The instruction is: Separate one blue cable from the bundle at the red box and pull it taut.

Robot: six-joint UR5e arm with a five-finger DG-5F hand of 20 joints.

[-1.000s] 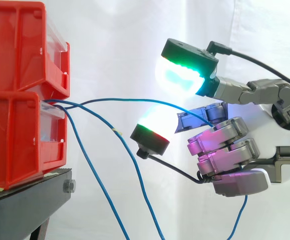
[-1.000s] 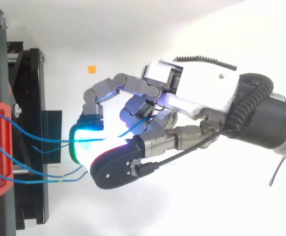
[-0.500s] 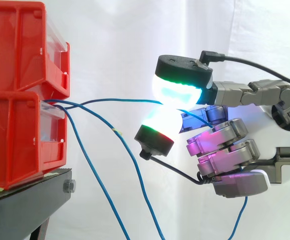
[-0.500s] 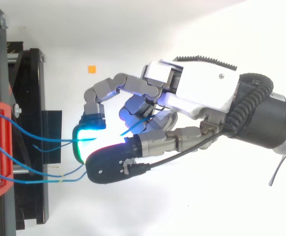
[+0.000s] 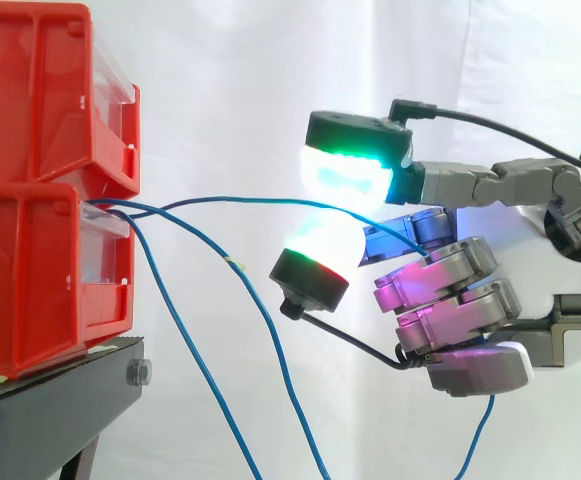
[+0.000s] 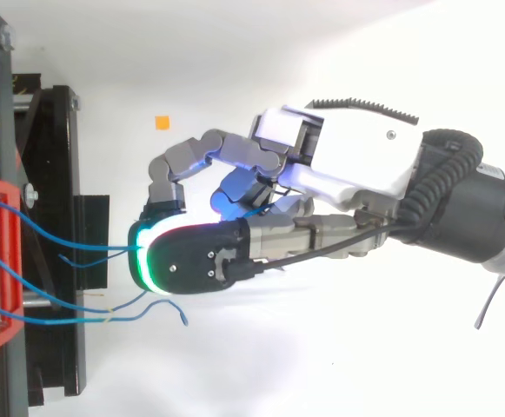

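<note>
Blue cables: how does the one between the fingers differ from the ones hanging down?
The held cable runs almost level from the lower bin to the hand, pinched between its fingers; the loose cables drop steeply, untouched. The held cable arches gently; the loose cables slant down out of frame. All are thin, blue and leave the same bin.

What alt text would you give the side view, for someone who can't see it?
A robot hand, reaching in from the right, holds one blue cable between two glowing fingertip pads; the cable runs nearly level to the stacked red bins at left. Two more blue cables droop from the bins past a black stand.
</note>
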